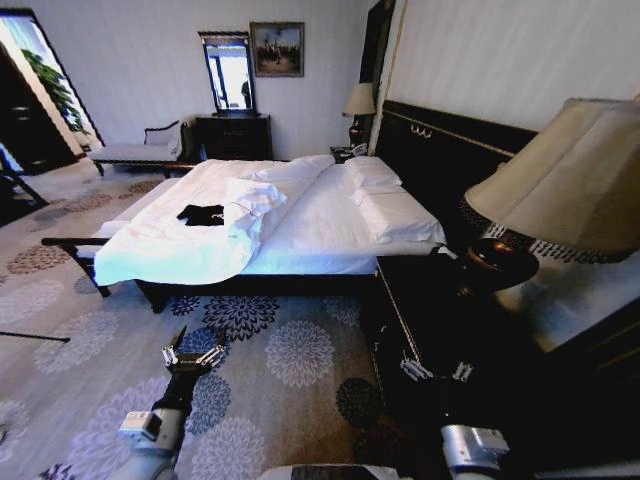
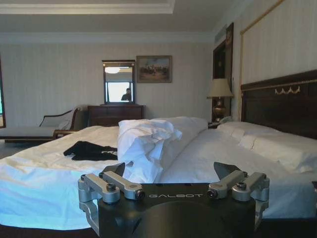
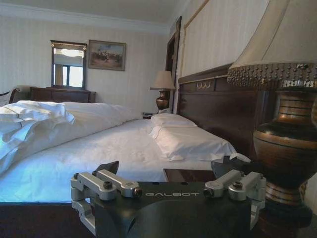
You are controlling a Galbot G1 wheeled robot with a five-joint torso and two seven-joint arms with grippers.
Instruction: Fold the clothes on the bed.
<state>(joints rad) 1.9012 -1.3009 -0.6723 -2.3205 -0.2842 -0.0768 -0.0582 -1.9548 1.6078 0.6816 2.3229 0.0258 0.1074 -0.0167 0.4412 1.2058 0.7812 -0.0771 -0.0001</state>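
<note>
Left gripper (image 1: 193, 353) & right gripper (image 1: 436, 371) wide open, empty — T-shirt (image 1: 201, 214) on bed (image 1: 330, 215).

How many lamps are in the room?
2. One lamp stands on the near nightstand by the right gripper; the other lamp stands beyond the bed. More may be hidden.

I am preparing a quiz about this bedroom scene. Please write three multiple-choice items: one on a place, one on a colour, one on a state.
1. Where does the crumpled black soft-fabric T-shirt lie?
A. on the large white-sheeted bed
B. on the carpet
C. on a pillow

2. What colour is the headboard?
A. white
B. dark, nearly black
C. pale blue

3. How is the left pincer?
A. shut on the shirt
B. open, holding nothing
C. pressed on the duvet

Key: 1 A, it rests on the duvet. 2 B, dark panel behind the pillows. 3 B, its fingers are spread above the carpet.
</note>
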